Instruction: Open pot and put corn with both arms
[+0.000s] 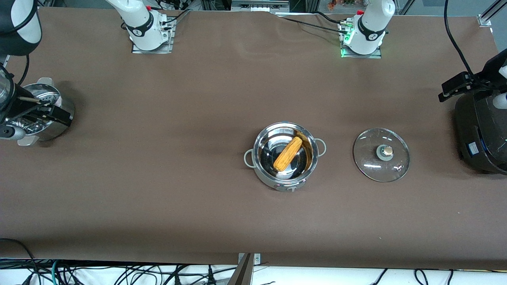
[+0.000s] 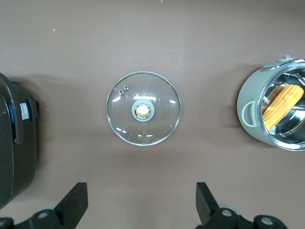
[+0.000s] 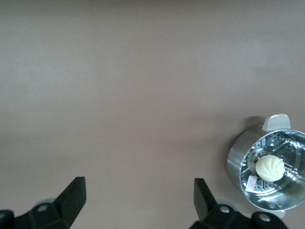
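Uncovered near the middle of the brown table (image 1: 158, 190), the pot (image 1: 286, 156) stands closest to the front camera, one loop handle at each side. Inside it the corn (image 1: 288, 154) lies slantwise on the shiny bottom, its narrow tip toward the robots' bases.

Beside the pot, toward the left arm's end of the table, the glass lid (image 1: 381, 154) rests flat on the cloth, knob up, apart from the pot and from the black cooker (image 1: 481, 134) at that end. The left wrist view places the lid (image 2: 143, 109) between the cooker (image 2: 16, 143) and the pot (image 2: 274, 105), with the corn (image 2: 281, 106) visible inside.

Raised above the cooker at the table's edge, the left gripper (image 2: 141, 202) has its fingers spread wide and holds nothing; the lid lies in line with the gap between them.

At the right arm's end, the right gripper (image 3: 139, 200) hangs over the steamer (image 1: 43, 113), likewise spread wide and empty. Its wrist view shows bare cloth and the steamer (image 3: 267, 167) with a pale bun (image 3: 270, 168) on the perforated insert.

Broad bare cloth stretches between steamer and pot, and between the pot and the camera-side edge.
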{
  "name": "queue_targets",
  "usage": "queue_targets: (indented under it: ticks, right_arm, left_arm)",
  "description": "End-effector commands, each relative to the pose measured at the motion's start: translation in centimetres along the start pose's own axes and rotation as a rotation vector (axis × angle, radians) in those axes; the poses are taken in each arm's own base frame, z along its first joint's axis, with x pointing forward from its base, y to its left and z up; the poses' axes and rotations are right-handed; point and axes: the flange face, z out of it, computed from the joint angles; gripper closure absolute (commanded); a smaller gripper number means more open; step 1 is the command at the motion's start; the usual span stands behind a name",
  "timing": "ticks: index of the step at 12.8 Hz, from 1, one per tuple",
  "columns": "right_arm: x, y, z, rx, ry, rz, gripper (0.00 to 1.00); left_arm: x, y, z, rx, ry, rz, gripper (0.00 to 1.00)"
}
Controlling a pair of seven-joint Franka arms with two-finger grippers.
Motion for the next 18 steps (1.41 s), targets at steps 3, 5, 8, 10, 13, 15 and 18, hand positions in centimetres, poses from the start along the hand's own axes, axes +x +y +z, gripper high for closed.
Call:
queue_targets:
  ticks: [3,5,8,10,13,15,18]
  right_arm:
    - [-5.4,0.3,-4.1,-0.003,-0.001,-0.027,0.0]
    - [-5.4,1.4,-2.5,-0.003,-0.014,-0.094,0.0]
    - [-4.5,1.5,-1.0,0.0,-0.031,-0.132,0.0]
    - [-3.3,1.7,-0.3,0.014,-0.047,-0.156,0.0]
    - [-3.0,2.2,-0.8,0.017,-0.035,-0.153,0.0]
    - [-2.9,2.1,-0.5,0.028,-0.039,-0.151,0.0]
    - [-2.3,2.1,-1.0,0.03,-0.027,-0.152,0.0]
  left_arm:
    - [-0.1,-0.4,-0.3,0.025,-0.015,-0.007,0.0]
    - [-0.1,-0.7,-0.2,0.062,-0.019,-0.006,0.0]
    - [-0.1,-0.9,0.0,0.064,-0.025,-0.009,0.0]
    - [-0.1,-0.7,0.0,0.064,-0.025,-0.007,0.0]
    - [-0.1,-0.7,0.0,0.064,-0.024,-0.007,0.0]
    - [-0.1,-0.6,-0.1,0.064,-0.022,-0.009,0.0]
    - [-0.1,-0.6,-0.2,0.064,-0.021,-0.011,0.0]
